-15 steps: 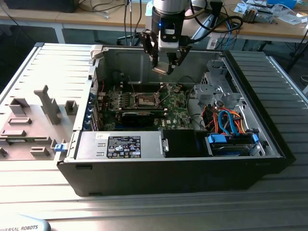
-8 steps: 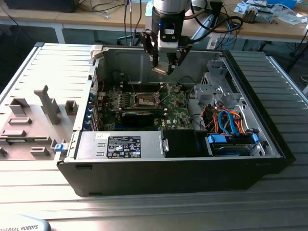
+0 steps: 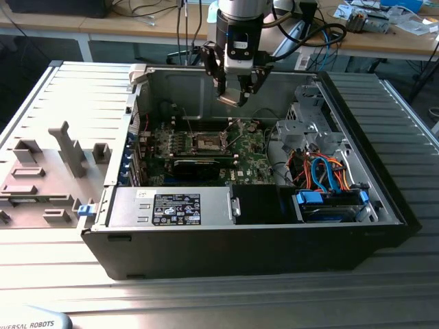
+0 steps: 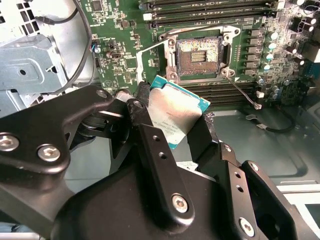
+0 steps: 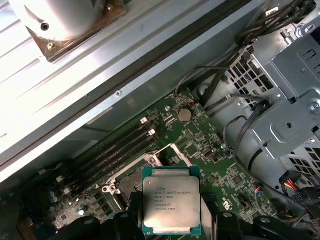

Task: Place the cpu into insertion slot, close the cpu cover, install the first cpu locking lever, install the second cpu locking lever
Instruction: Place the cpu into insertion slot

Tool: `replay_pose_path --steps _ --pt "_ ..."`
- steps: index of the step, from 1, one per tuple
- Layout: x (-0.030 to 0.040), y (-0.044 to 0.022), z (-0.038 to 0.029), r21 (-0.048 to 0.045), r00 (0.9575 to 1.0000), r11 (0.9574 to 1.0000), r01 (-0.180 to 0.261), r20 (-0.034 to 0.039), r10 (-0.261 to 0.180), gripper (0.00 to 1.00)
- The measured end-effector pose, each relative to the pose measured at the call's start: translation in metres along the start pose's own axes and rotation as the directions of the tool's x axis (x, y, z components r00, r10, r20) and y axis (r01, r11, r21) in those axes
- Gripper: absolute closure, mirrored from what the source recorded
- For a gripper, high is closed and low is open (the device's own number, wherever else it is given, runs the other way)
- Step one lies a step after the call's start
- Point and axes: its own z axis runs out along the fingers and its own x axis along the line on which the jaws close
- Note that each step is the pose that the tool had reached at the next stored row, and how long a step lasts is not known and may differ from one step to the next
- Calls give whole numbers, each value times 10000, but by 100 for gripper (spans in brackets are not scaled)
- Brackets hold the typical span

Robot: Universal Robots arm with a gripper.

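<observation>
Black fingers (image 4: 141,117) clamped on small flat square silvery-grey cpu (image 5: 171,205), green edge, print on lid. Hangs above green mobo (image 5: 212,150), near open socket (image 4: 199,52) w/ pins bare, inside black PC case (image 3: 240,253).

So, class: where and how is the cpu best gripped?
By two opposite edges, from above its metal top, as the gripper holds the cpu now: it is thin, flat and square, so only edges give parallel faces, and the underside stays free for the socket.
</observation>
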Motion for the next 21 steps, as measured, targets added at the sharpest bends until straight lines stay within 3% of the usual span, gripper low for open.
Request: replay_pose_path --steps 21 --pt "0 0 0 -8 9992 9992 -390 34 390 46"
